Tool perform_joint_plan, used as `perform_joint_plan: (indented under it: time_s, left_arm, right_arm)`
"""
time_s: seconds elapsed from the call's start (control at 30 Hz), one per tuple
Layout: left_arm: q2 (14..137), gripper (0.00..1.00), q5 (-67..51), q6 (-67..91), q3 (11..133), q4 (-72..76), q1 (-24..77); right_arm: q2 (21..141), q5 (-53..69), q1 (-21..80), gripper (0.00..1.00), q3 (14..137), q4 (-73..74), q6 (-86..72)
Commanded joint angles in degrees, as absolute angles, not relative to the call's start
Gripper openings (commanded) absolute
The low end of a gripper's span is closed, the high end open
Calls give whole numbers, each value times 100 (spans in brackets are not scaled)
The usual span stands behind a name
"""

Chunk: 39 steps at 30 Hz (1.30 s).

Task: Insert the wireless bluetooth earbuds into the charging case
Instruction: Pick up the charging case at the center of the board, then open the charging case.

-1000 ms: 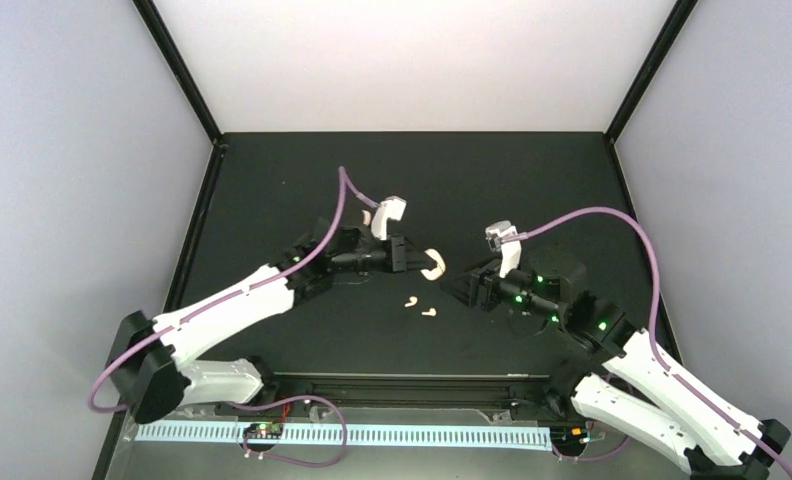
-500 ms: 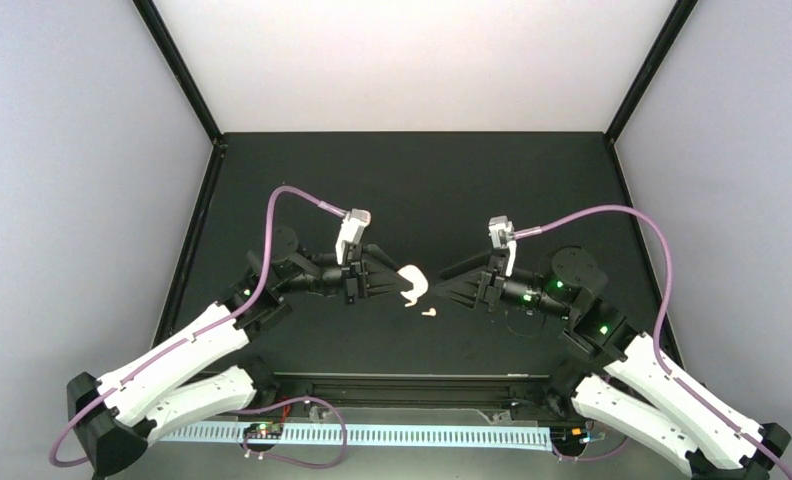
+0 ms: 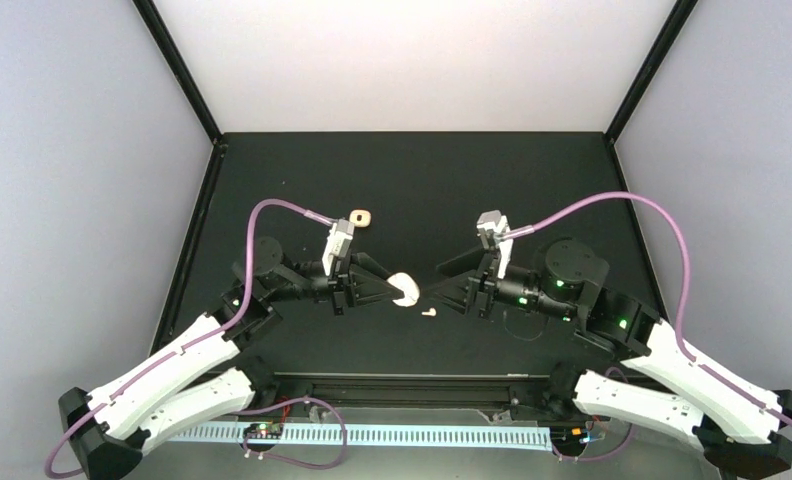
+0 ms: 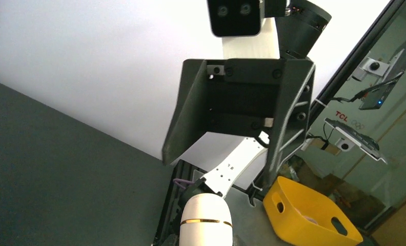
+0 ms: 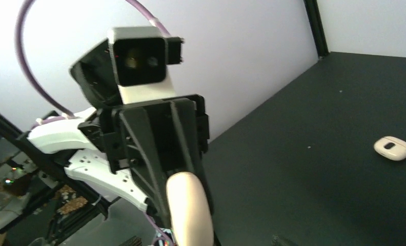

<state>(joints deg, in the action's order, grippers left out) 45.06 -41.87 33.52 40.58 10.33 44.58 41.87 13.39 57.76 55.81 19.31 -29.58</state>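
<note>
Matte black flat counter (image 3: 422, 180). Left gripper (image 3: 396, 290) clamped on charging case (image 3: 406, 288): smooth, cream, rounded. Only left wrist view shows gold band around it. Right gripper (image 3: 442, 285) facing it, jaws wide, nothing between. Second case (image 3: 360, 216), flat oval, lies farther back on counter. Right wrist view shows dark oval mark on top. One earbud (image 3: 428, 313), tiny, white, on counter just beside gripper tips, seen overhead only.

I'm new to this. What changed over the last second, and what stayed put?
The left gripper, shut on the charging case throughout, carried it back toward the near edge and slightly left. That uncovered a second case farther back. One of the two loose earbuds is now out of sight, perhaps under the held case. The right gripper stayed open, roughly in place; the remaining earbud has not moved.
</note>
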Motion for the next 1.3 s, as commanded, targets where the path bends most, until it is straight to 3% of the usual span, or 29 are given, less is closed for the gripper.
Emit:
perform_joint_plan:
  time_s: [0.0,0.67,1.27]
  left_arm:
    - [4412,2,-4313,3167,4026,1308,4412]
    - [4326,2,-4436,3233,3958,1374,4412]
    - [4177,2,-4591,3338,3830,1564,4412]
  right_arm:
    - [4409,719,6000,65,5837,2383,-2597]
    - [4984,1085,6143,67,6067,2224,-2492]
    - [5008,310,6143,64,6170,2699,-2528]
